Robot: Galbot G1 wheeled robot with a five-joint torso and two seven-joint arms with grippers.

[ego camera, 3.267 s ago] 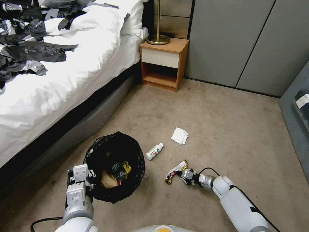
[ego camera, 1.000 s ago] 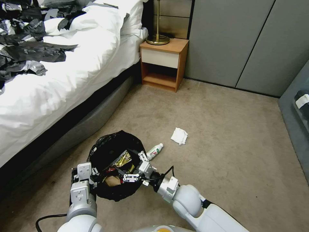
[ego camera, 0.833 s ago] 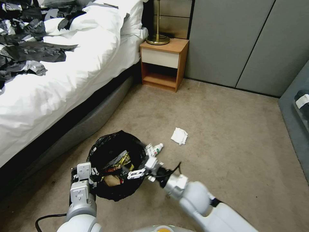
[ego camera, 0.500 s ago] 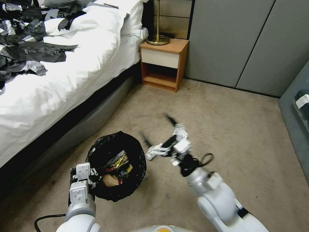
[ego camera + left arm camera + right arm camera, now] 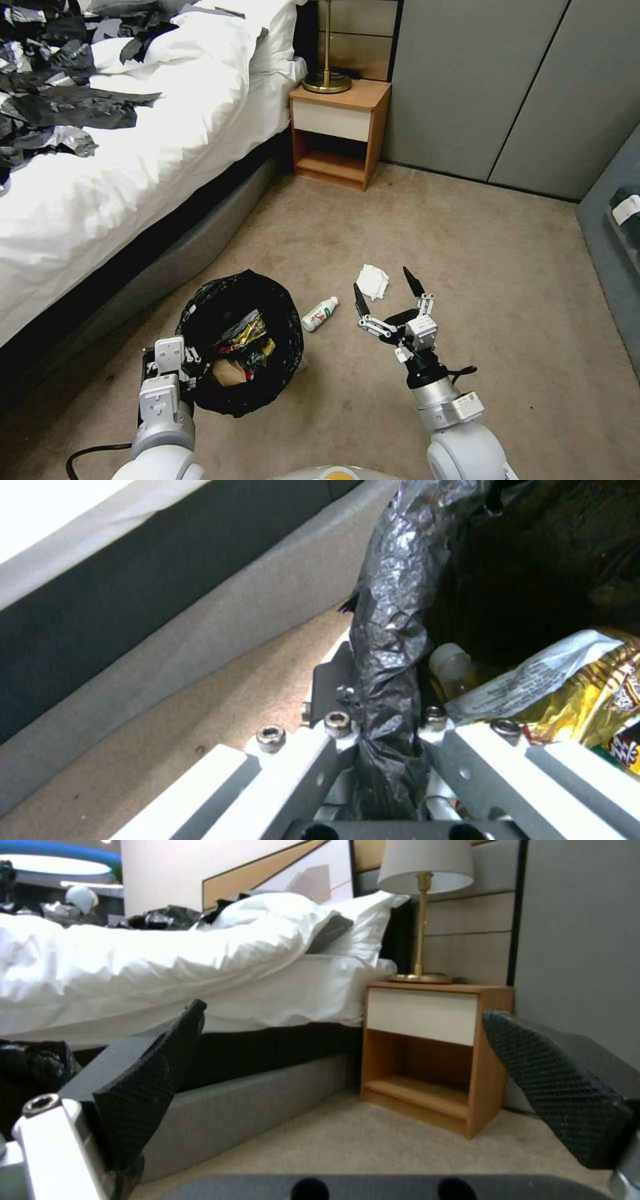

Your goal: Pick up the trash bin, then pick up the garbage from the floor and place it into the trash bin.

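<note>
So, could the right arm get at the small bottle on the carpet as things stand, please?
Probably yes. The right pincer is open and empty, the bottle lies on bare carpet just to its left, and nothing sits between them. The bin stands clear of it.

The room is bright with soft, even light, and the shadows on the carpet [image 5: 467, 253] are faint. The white bed [image 5: 133, 167] looks very bright. The shiny black bag [image 5: 387, 610] shows glare. Up close, the pictures look a bit blurry.
</note>
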